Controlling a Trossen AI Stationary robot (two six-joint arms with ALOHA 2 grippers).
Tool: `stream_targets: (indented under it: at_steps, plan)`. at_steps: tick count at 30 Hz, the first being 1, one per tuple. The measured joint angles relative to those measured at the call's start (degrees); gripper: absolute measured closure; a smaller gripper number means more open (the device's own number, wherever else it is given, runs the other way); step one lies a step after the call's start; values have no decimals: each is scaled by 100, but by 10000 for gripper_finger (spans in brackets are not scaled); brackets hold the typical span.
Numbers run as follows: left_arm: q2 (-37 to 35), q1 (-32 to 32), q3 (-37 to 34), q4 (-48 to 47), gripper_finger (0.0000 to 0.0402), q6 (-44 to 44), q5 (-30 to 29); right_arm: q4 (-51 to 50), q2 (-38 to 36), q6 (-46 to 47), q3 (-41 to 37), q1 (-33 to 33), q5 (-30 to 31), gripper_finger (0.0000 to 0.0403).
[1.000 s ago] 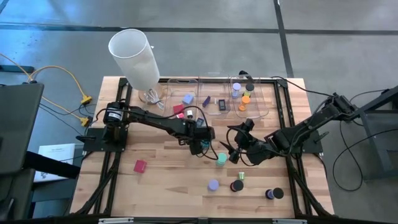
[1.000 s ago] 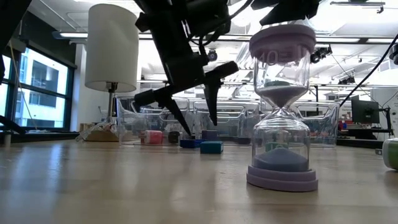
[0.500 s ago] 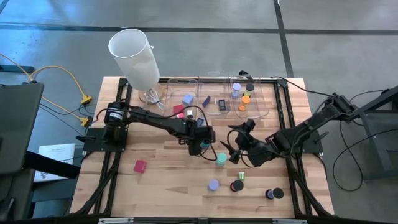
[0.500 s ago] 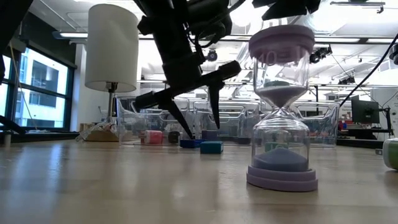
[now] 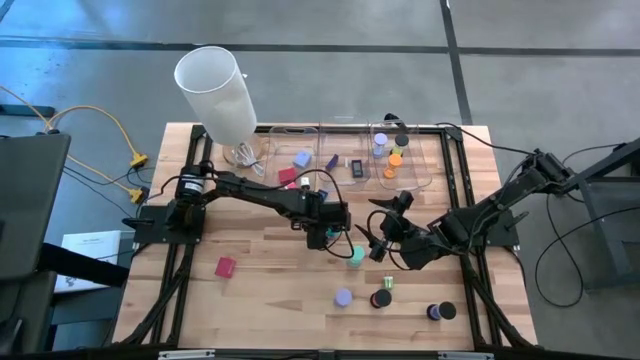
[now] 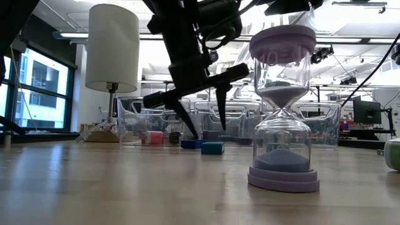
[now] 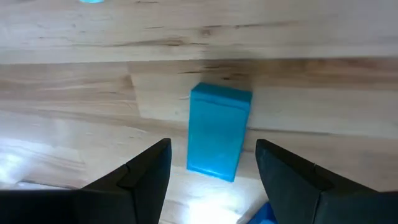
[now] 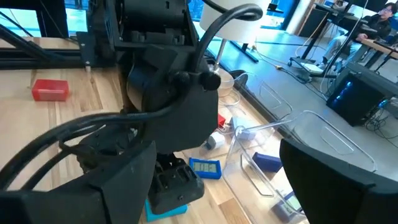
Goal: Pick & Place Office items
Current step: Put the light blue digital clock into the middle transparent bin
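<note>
Office items are spread over the table (image 5: 250, 290): a red block (image 5: 225, 266) is seen at about 8 o'clock from the table's middle, and several pieces already lie in the clear bins (image 5: 350, 130) at 12 o'clock. A teal rectangle (image 7: 218, 130) lies flat on the wood near the middle, with the left gripper (image 5: 322, 238) poised directly over it; its fingers (image 7: 146, 177) are held apart, one to each side of the piece, and nothing is clamped. The step in hand is judged to be the pick of this rectangle. A short descent and a closing across its narrow width are called for next, then a lift toward the bins. At 3 o'clock of the left gripper, the right gripper (image 5: 378, 240) is held wide apart and empty, close by a teal disc (image 5: 355, 257). Further discs are left at 5 o'clock.
</note>
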Motion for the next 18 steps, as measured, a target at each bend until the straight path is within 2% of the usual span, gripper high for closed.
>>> stream_targets:
  at_steps: [18]
  plan:
    - [139, 129, -9, 95, 175, 251, 278, 174, 0, -66, 0, -2, 0, 71]
